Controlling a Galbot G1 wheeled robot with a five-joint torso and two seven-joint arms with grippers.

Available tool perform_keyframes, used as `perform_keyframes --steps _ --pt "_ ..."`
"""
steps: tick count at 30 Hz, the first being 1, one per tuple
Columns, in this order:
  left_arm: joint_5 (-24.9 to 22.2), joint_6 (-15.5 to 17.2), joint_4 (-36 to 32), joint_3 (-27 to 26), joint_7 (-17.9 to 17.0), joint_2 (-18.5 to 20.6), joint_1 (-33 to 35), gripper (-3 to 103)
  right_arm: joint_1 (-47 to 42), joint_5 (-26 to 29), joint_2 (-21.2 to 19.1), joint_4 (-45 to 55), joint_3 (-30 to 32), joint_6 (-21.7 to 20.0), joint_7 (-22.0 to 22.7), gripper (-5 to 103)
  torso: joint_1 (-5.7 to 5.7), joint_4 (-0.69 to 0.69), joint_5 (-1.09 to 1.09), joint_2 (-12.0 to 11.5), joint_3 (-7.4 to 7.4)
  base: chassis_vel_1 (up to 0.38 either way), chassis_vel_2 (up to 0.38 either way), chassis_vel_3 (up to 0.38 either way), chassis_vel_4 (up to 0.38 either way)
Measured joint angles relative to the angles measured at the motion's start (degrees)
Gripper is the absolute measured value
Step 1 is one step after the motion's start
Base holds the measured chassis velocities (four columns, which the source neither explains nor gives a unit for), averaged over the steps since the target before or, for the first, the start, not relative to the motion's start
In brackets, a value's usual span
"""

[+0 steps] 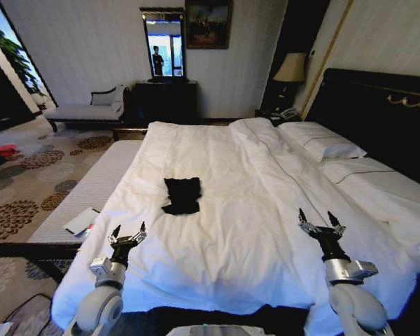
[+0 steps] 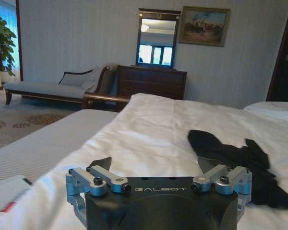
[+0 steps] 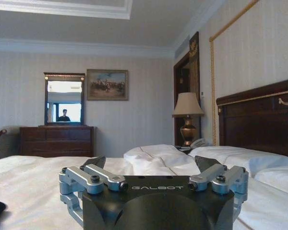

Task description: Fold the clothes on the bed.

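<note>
One piece of clothes (image 1: 182,194), black and crumpled into a rough heap, lies on the white duvet of the bed (image 1: 266,210). It sits ahead of both grippers, nearer the left one and a little to that gripper's right, well apart from the right one and off to its left. Nothing touches it. In the left wrist view the garment (image 2: 235,160) spreads just beyond the fingertips, slightly to the right-hand side of the fingers.

The left gripper (image 1: 128,234) hovers over the near edge of the bed, its two fingers spread wide and holding nothing. The right gripper (image 1: 320,220) hovers over the duvet on the headboard side, fingers likewise spread wide and empty.

Two white pillows (image 1: 322,140) lie beyond the right gripper against the dark headboard (image 1: 378,112). Far ahead stand one dresser (image 1: 164,101) with one mirror (image 1: 163,45), one framed painting (image 1: 208,24), one lamp (image 1: 291,68) and one chaise (image 1: 87,108).
</note>
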Motion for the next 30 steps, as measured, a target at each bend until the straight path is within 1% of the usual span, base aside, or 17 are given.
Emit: perform_keyframes --steps 1,3,6,9,15,20,21,27,30 --pt "0.0 0.0 0.0 0.0 0.0 0.0 0.0 100 0.0 0.0 -0.1 -0.1 0.0 0.2 -0.2 100 0.00 0.00 0.02 0.0 0.00 0.158 0.174 -0.186 -0.209" --pt "0.0 0.0 0.2 0.1 0.0 0.0 0.0 100 0.1 0.1 -0.3 -0.2 -0.2 0.4 -0.4 100 0.00 -0.02 -0.02 0.0 0.00 0.115 0.132 -0.113 -0.110" --pt "0.1 0.0 0.2 0.1 0.0 0.0 0.1 100 0.1 0.0 -0.6 -0.5 -0.4 0.7 -0.6 100 -0.02 -0.01 -0.04 0.0 -0.01 0.045 0.069 -0.039 -0.056" --pt "0.1 0.0 0.2 0.2 0.0 0.0 0.0 100 0.1 -0.1 -0.7 -0.7 -0.5 0.8 -0.6 100 -0.02 0.00 0.06 0.0 0.00 -0.029 0.046 0.035 -0.025" --pt "0.1 0.0 0.4 0.5 0.0 -0.1 -0.2 100 0.2 -0.5 -0.6 -0.9 -0.5 0.8 -0.4 100 -0.02 -0.03 0.02 0.0 0.00 -0.108 0.069 0.089 -0.100" --pt "0.1 0.0 0.5 0.9 0.0 -0.1 -0.5 100 0.3 -1.1 -0.6 -1.3 -0.4 0.8 -0.1 100 0.04 0.01 -0.01 0.0 0.03 -0.076 0.153 0.087 -0.126" --pt "0.1 0.0 0.5 1.0 -0.1 -0.1 -0.5 100 0.3 -1.0 -0.6 -1.4 -0.4 1.0 -0.1 100 0.05 0.00 0.00 0.0 0.03 -0.040 0.110 0.033 -0.115" --pt "0.1 0.0 0.6 1.3 -0.1 -0.1 -0.7 100 0.5 -0.7 -0.6 -1.8 -0.8 1.1 -0.1 100 -0.01 -0.03 0.00 0.0 0.00 0.007 0.074 -0.020 -0.080" --pt "0.1 0.0 0.3 1.2 -0.1 0.0 -0.6 100 0.8 -0.8 -0.5 -1.8 -1.0 1.1 0.0 100 -0.02 -0.02 0.02 0.0 0.00 0.080 0.060 -0.069 -0.070"
